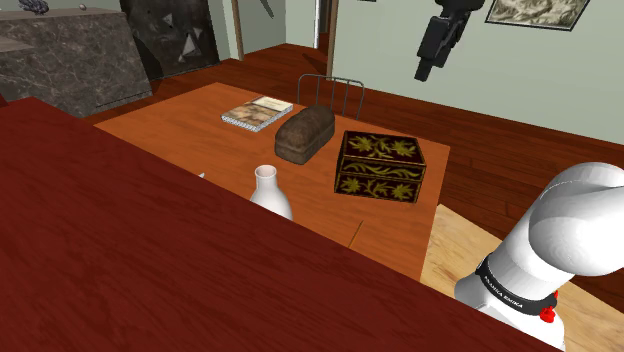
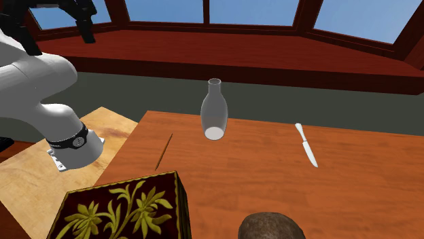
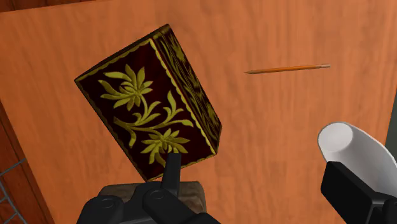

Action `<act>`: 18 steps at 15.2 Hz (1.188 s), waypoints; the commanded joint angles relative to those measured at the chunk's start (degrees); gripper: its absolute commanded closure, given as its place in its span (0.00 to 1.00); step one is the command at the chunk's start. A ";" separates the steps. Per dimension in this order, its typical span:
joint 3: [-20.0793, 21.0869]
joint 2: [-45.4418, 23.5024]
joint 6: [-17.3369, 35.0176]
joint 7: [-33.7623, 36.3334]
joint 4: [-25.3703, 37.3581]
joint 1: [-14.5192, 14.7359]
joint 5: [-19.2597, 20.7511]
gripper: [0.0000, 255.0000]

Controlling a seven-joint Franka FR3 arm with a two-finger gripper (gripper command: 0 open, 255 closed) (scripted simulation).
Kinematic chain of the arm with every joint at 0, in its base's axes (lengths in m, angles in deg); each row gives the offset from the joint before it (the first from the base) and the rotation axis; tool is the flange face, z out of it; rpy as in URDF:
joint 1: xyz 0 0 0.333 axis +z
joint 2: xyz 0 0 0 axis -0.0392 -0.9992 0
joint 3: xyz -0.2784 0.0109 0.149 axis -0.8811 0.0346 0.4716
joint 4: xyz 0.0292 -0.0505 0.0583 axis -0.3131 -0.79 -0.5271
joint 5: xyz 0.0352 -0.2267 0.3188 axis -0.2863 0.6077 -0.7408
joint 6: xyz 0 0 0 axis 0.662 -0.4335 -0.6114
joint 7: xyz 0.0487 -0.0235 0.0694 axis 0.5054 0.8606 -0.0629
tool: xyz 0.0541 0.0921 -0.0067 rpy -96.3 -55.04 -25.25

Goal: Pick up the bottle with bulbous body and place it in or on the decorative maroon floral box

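standing bottle point(image 1: 270, 192) near floral box point(image 1: 380, 165), lettered arm band point(image 1: 510, 286)

I see a dark maroon box point(image 1: 379, 165) with yellow-gold leaves and flowers on its lid and sides, edged by a thin gold line. The bottle point(image 1: 270, 195) is plain white. The table point(image 1: 190, 125) is orange-brown with faint wood grain. The pencil point(image 3: 287, 68) is orange, the knife point(image 2: 306, 144) pale grey, the loaf-shaped lump point(image 1: 305, 133) mottled brown.
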 commanded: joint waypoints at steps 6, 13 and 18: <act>5.56 -2.79 4.88 7.17 -2.56 1.15 -3.87 0.00; 13.56 -9.91 12.39 17.04 -3.09 2.33 -8.19 0.00; 19.43 -17.14 17.86 24.21 -1.23 2.46 -9.70 0.00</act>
